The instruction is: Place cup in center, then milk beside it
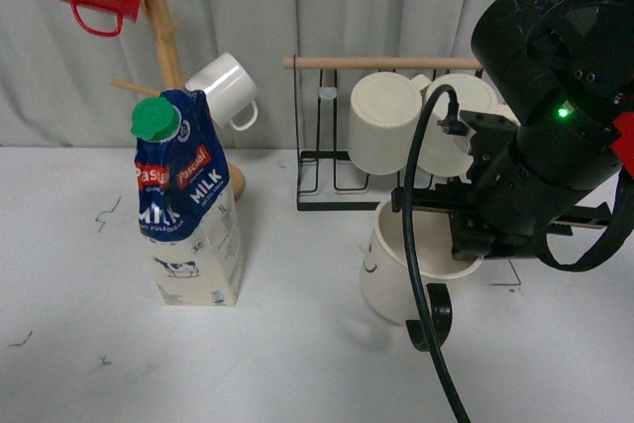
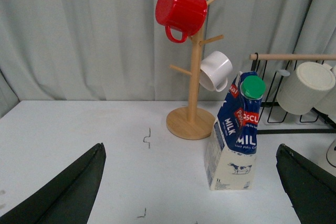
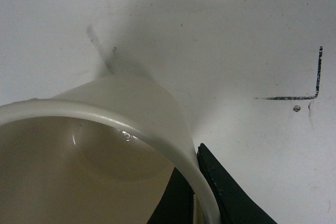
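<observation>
The cup is tilted right of centre, just in front of the wire rack, its rim clamped between the right gripper's 2 fingers. The milk stands upright at left, before the mug tree. The left gripper is spread wide, holding nothing.

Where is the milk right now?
In the front view the milk stands on the left, just in front of the wooden mug tree, left of the cup.
</observation>
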